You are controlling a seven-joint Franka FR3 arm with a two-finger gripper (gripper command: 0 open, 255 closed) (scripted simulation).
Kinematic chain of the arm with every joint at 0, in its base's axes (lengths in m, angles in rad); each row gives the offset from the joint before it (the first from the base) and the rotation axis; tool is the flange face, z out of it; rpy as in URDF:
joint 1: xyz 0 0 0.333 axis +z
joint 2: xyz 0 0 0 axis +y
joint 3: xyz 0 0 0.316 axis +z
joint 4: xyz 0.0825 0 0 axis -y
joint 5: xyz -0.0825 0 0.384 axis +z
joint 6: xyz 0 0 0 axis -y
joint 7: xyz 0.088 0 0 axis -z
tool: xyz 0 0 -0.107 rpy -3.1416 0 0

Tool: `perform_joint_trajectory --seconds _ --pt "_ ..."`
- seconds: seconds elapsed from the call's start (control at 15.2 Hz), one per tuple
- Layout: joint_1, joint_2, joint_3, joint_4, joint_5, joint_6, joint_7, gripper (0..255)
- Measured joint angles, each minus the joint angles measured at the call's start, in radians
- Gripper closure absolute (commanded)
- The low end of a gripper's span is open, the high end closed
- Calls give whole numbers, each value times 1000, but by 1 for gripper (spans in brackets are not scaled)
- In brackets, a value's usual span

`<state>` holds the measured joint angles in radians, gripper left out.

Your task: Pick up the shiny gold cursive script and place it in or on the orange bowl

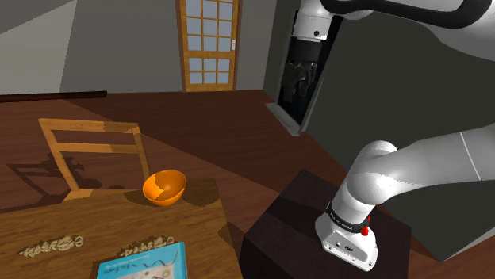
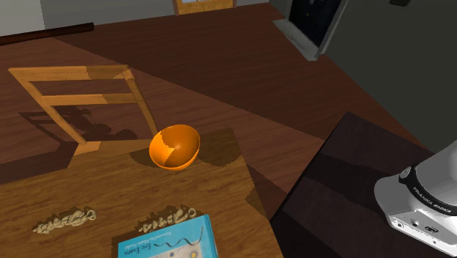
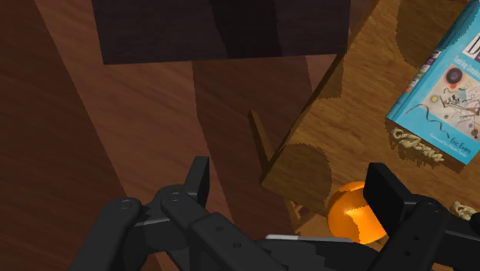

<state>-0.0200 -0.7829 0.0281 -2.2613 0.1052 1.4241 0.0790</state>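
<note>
Hovering with jaws spread, well short of the gold cursive script; descend squarely, avoiding the adjacent book.

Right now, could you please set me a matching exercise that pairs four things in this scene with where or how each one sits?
Things:
1. orange bowl
2. blue book
3. wooden chair
4. claw

States:
A. open, up off the table
B. lying flat beside a gold script
C. upright near the table's corner
D. standing at the table's far side

Pairs: 1-C; 2-B; 3-D; 4-A
</note>
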Motion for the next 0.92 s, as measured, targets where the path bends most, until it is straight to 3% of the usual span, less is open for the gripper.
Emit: perform_joint_trajectory --seconds 0.26,0.92 --pt "11 31 21 -29 18 54 8 0" --pt "70 243 138 -118 100 332 49 0"
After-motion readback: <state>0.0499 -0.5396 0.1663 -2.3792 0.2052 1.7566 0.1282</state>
